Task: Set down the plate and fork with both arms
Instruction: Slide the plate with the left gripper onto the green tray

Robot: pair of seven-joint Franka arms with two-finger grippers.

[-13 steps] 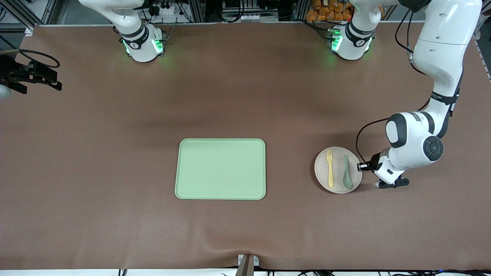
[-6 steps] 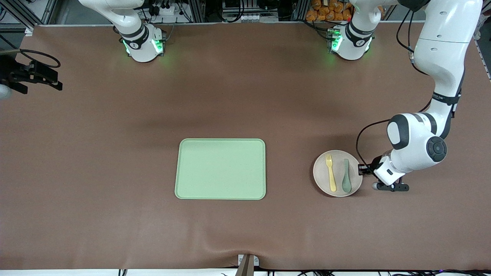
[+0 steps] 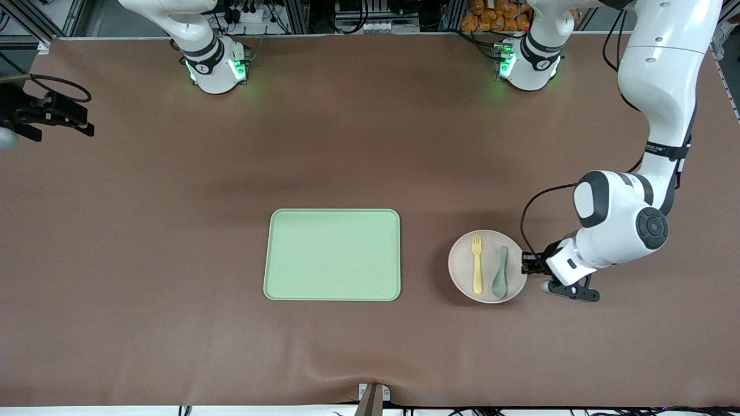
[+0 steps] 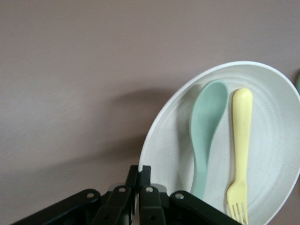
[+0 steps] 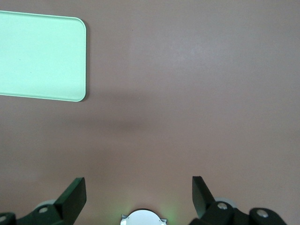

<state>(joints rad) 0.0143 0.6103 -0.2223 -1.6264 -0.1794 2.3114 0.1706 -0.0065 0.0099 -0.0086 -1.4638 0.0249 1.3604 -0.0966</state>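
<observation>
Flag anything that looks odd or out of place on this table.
A teal spoon rides on the plate beside the fork, an extra item. The left gripper, shut on the plate's rim, carries all three. The green tray lies square. The right gripper waits open.

The left tool (image 3: 527, 267) grips the plate (image 3: 462, 271) carrying fork (image 3: 477, 263) and spoon (image 3: 500, 279), near the tray (image 3: 332, 255).

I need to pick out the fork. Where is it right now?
In the front view, the fork lies in the plate beside the spoon, toward the left arm's end of the table from the tray.
</observation>
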